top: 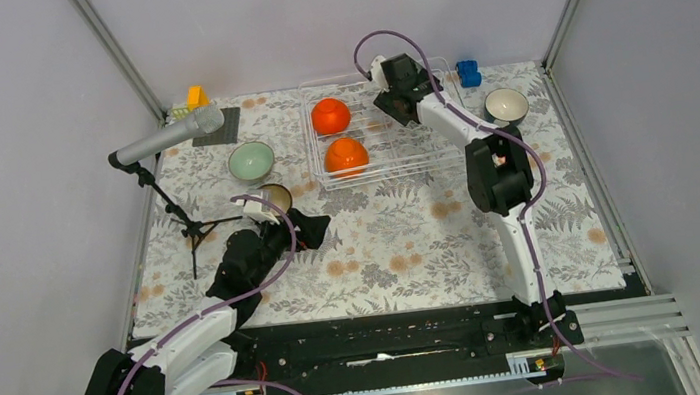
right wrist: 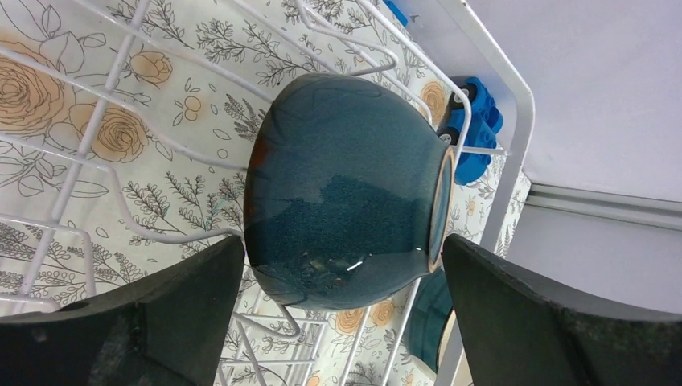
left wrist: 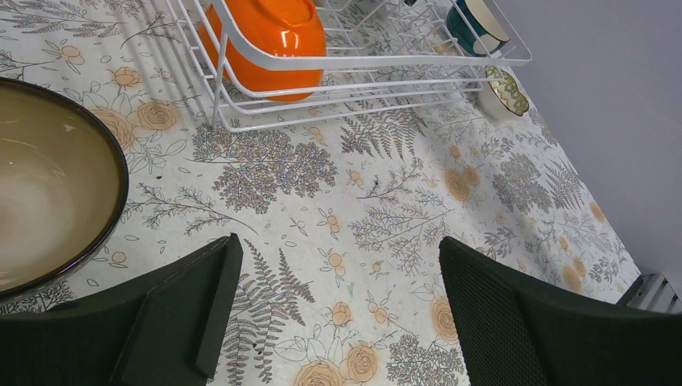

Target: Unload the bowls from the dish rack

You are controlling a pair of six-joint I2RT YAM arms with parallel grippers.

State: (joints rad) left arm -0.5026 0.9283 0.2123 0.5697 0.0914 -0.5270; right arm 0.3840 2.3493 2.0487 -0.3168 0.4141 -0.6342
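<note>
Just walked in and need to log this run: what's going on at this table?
Bowls are being unloaded from a dish rack. The right gripper is inside the rack, open, fingers either side of a teal bowl lying on its side. The left gripper is open and empty above the tablecloth, beside a dark-rimmed bowl. A mint bowl and a pale bowl also sit outside the rack; two orange bowls are in it.
</note>
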